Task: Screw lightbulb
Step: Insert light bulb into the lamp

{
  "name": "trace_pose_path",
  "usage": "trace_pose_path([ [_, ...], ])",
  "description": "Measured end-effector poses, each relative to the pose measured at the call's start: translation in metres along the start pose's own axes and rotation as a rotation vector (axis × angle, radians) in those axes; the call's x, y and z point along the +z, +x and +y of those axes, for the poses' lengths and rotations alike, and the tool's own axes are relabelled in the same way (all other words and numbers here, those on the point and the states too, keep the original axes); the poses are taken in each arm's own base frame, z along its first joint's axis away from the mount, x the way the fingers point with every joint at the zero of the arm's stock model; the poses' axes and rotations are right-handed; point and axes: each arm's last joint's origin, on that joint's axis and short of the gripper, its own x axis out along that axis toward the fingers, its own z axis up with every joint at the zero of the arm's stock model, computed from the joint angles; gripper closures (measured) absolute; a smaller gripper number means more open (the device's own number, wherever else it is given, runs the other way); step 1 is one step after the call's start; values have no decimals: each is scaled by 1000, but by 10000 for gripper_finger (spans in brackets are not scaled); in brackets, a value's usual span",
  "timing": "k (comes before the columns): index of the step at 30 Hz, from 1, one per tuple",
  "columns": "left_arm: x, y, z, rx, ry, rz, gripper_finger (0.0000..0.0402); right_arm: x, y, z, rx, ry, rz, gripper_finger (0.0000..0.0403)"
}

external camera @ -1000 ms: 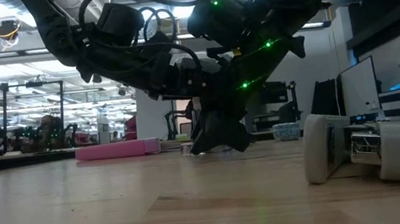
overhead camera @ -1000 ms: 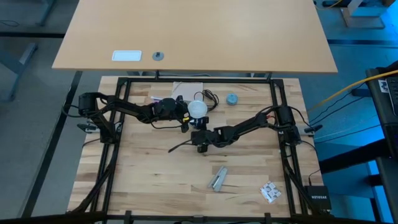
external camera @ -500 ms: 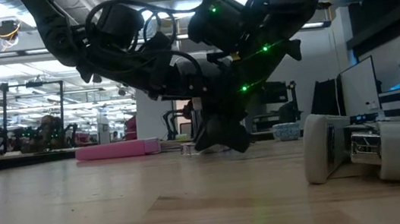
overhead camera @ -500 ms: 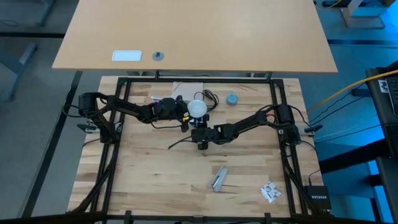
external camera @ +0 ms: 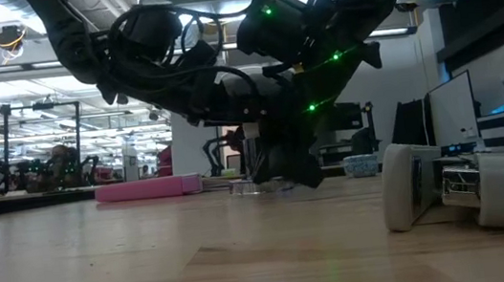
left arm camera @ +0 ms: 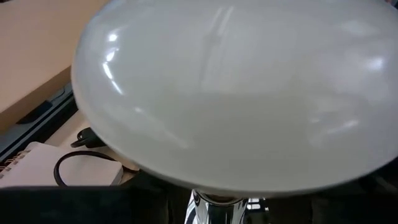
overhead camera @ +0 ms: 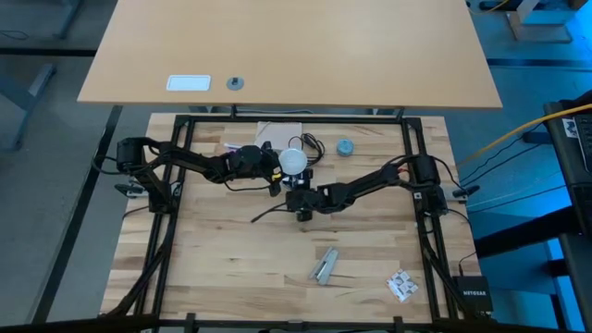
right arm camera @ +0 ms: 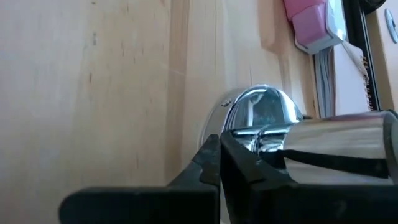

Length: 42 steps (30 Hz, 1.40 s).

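Observation:
My left gripper (overhead camera: 277, 169) reaches in from the table's left and holds the frosted-white lightbulb (overhead camera: 294, 162) above the middle of the table. The globe (left arm camera: 236, 93) fills the left wrist view, with a silvery neck (left arm camera: 217, 208) below it. Just nearer, my right gripper (overhead camera: 298, 198) comes slanting down from the right. It is shut at the foot of the round silvery socket (right arm camera: 258, 115), which stands on the wood. My right gripper's thin black cord (overhead camera: 268, 216) trails toward the near left. My left gripper holds the lightbulb by the silvery neck below the globe, coming about level from the table's left. The bulb is clear of the table; the fingers themselves show below the globe, on either side of the neck. My right gripper has its fingers (right arm camera: 208, 158) closed on the thin rim (right arm camera: 204, 134) at the socket's foot, slanting down from the right. The socket rests on the table.
A small blue-grey cap (overhead camera: 345, 147) lies at the far right of centre. A pink block (external camera: 147, 188) and a white box (overhead camera: 279, 131) sit at the far edge. A metal piece (overhead camera: 324, 265) and a white adapter (external camera: 475, 191) lie near the front. Black frame rails (overhead camera: 412, 166) border the table.
My right gripper has shut at the socket's foot and has tipped a little farther down. My left gripper and the lightbulb have kept still.

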Motion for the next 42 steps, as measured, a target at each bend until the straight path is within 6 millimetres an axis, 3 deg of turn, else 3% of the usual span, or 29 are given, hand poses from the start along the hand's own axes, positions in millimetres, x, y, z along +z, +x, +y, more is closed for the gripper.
trace_pose_path([
  [7,0,0,0,1,0,4,249,-6,0,2,9,4,56,384],
  [17,-1,0,0,4,-1,6,249,-10,1,2,-59,64,93,395],
  [32,0,0,-1,-12,-4,4,249,-30,0,-1,-177,300,252,395],
  [42,0,0,-1,-10,-5,4,249,-32,-13,-7,-161,308,295,395],
])
